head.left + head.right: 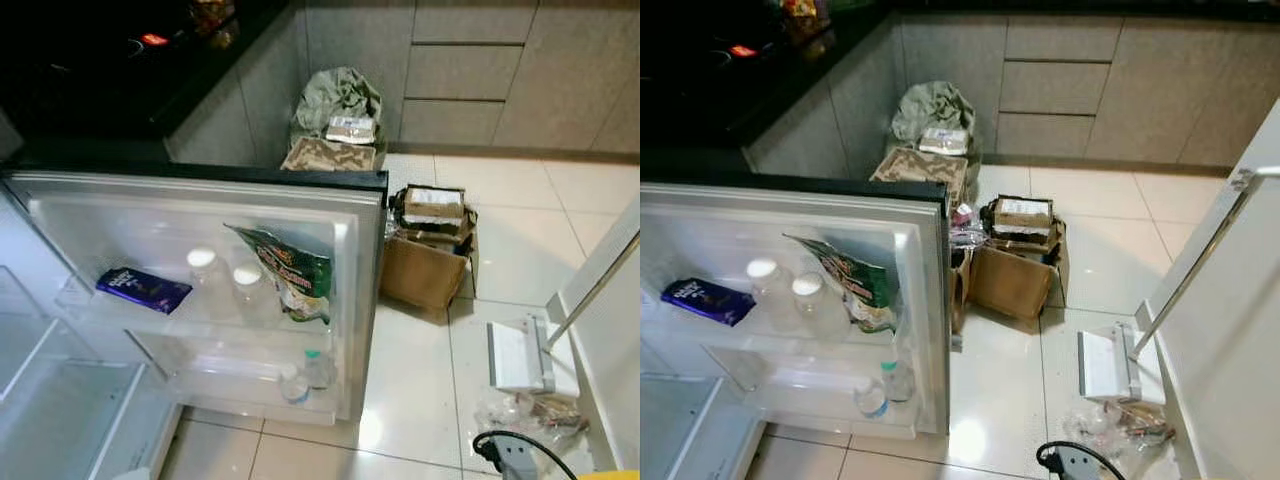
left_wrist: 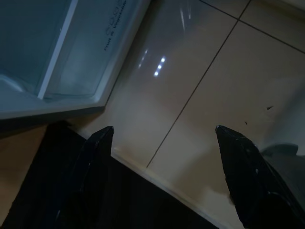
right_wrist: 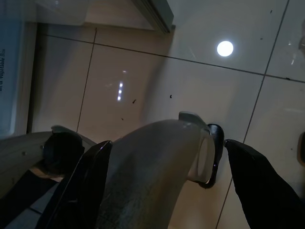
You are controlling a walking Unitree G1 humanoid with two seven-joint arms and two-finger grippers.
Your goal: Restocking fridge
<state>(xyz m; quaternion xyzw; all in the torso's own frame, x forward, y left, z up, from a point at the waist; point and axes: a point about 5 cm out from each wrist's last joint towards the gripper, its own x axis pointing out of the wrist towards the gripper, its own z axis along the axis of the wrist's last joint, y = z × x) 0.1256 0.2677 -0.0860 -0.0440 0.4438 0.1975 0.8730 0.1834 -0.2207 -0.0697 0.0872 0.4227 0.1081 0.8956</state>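
The fridge door [image 1: 360, 300] stands open before me, its inner shelves facing up. On the upper door shelf lie a purple chocolate pack [image 1: 143, 289], two clear jars with white lids [image 1: 205, 270] and a green snack bag [image 1: 290, 275]. Two small bottles [image 1: 305, 375] stand on the lower door shelf. A brown cardboard box [image 1: 428, 255] with packets in it sits on the floor right of the door. My left gripper [image 2: 164, 157] hangs open over the floor tiles by the fridge's clear drawer [image 2: 71, 52]. My right gripper [image 3: 167, 176] is open too, hanging above my own pale leg [image 3: 152, 167].
A black counter [image 1: 120, 80] runs at the back left, grey cabinets [image 1: 470, 80] behind. A green bag and flat cartons [image 1: 335, 125] lie in the corner. A white device [image 1: 520, 355], plastic wrap and a black cable [image 1: 510, 445] lie by a white panel at right.
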